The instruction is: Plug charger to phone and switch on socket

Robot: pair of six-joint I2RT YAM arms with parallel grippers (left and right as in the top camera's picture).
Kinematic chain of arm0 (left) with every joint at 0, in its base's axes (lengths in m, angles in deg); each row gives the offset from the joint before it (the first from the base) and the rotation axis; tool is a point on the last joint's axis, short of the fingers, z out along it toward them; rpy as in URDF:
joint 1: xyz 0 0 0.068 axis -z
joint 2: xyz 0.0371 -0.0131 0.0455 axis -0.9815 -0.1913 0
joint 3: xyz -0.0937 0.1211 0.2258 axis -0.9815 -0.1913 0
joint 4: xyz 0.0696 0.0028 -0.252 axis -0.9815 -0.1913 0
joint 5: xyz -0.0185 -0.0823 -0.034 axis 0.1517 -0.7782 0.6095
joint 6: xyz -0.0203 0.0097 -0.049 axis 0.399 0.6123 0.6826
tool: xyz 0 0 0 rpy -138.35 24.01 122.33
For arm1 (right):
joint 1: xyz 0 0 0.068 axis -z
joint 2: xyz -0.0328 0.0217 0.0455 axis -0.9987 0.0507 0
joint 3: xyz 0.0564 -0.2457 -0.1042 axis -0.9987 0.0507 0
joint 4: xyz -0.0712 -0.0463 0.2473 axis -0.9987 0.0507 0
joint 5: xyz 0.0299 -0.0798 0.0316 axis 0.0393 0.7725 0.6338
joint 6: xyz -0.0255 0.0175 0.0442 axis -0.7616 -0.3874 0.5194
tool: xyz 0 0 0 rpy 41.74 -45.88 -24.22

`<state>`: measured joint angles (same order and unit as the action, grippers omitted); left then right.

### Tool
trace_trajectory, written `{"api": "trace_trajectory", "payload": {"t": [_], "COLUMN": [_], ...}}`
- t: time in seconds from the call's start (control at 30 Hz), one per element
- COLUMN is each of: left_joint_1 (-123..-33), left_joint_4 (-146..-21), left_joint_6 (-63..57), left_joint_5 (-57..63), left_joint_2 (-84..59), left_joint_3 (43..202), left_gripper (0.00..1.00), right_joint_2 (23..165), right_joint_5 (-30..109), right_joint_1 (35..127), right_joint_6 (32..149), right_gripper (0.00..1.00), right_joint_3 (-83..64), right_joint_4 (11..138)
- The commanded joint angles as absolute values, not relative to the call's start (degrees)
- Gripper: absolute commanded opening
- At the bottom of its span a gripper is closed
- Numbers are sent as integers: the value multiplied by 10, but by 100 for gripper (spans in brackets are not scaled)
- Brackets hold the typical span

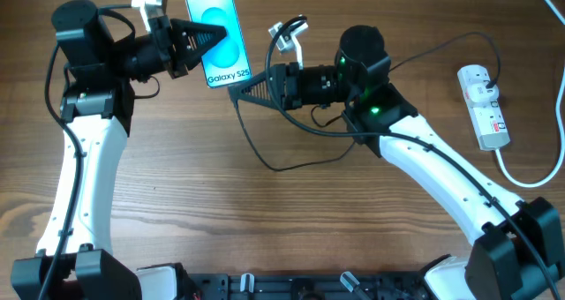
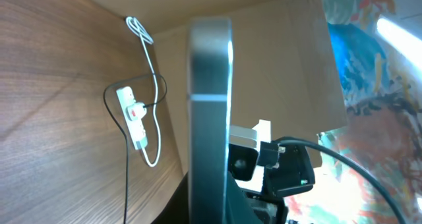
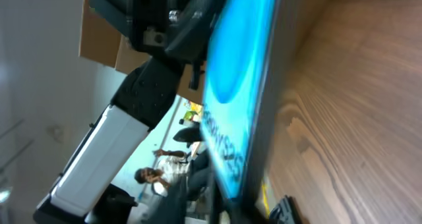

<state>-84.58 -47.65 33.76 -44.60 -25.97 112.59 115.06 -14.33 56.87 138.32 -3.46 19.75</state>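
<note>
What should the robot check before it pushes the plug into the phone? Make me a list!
1. Phone gripped firmly by the left gripper: ok.
2. Right gripper close to the phone's bottom edge: ok.
3. Plug tip held in the right gripper: cannot tell, it is hidden.
4. Plug tip lined up with the phone's hole: cannot tell.
5. Black cable lying loose, with slack: ok.
6. Socket switched on: cannot tell.

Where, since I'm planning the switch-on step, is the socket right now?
In the overhead view the socket lies near the right edge of the table, on the robot's right side, far from the phone held in the left gripper.
</note>
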Motion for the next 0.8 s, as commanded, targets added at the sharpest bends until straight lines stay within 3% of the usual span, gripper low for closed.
{"api": "trace_trajectory", "payload": {"t": [0.0,0.07,0.13,0.3,0.4,0.5,0.6,0.77], "left_joint_1": [-818,-818,-818,-818,-818,-817,-817,-817], "left_joint_4": [-485,-485,-485,-485,-486,-498,-503,-502], "left_joint_6": [329,327,315,315,318,317,322,339], "left_joint_5": [-555,-553,-552,-525,-495,-474,-471,-471], "left_joint_2": [-250,-250,-250,-250,-250,-250,-250,-250], "left_joint_3": [1129,1129,1129,1129,1129,1129,1129,1129], "left_gripper": [4,4,4,4,4,4,4,4], "right_joint_2": [1153,1153,1153,1153,1153,1153,1153,1154], "right_joint_5": [-72,-100,-152,-290,-335,-319,-281,-250], "right_joint_1": [600,600,600,600,594,582,572,572], "right_joint_6": [1373,1339,1297,1259,1260,1260,1260,1262], "right_gripper": [53,69,77,80,77,69,68,51], "right_joint_3": [-45,-45,-45,-45,-45,-45,-45,-45], "right_joint_4": [177,177,186,221,224,224,225,238]}}
